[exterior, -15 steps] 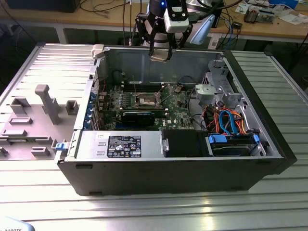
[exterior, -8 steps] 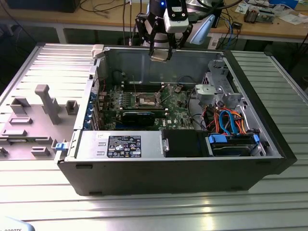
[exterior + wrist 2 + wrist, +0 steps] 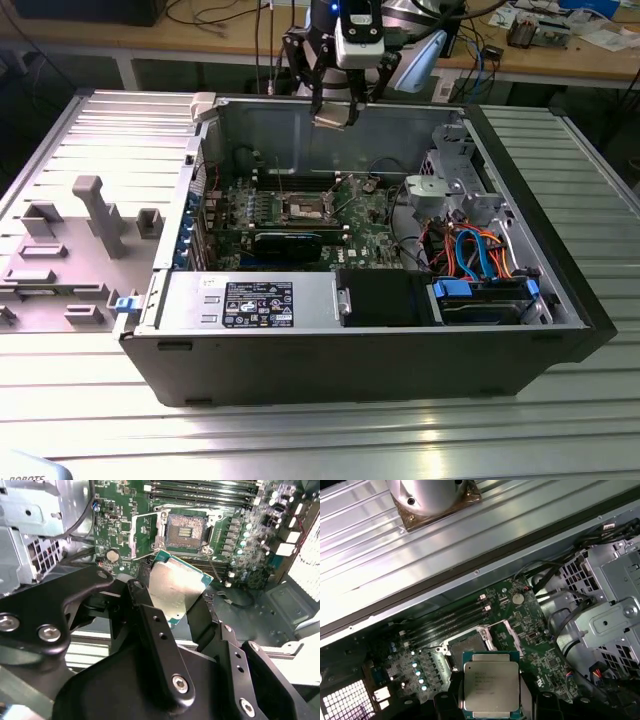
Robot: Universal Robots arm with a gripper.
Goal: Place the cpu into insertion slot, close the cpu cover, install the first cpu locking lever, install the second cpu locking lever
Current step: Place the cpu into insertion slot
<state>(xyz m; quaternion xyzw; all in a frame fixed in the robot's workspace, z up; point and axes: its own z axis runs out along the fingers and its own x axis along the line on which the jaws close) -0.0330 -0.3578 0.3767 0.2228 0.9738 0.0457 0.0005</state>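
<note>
My gripper (image 3: 335,112) hangs above the open computer case, near its back wall, and is shut on the cpu. The cpu (image 3: 175,587) is a flat square chip with a dull silver top and a green edge, pinched between the two black fingers (image 3: 145,615); it also appears in the first wrist view (image 3: 491,685). The insertion slot (image 3: 185,530) lies below on the green board with its dark centre bare, and shows again in two other views (image 3: 465,645) (image 3: 305,208). The cpu cover (image 3: 133,536) stands raised at one side of the slot.
Long black memory slots (image 3: 200,487) run beside the socket. A black card (image 3: 285,243) lies in front of it. A metal drive cage (image 3: 450,190) with orange and blue cables (image 3: 470,255) fills the exterior view's right. The power supply (image 3: 250,300) sits at the front. A grey fixture (image 3: 90,215) stands outside on the left.
</note>
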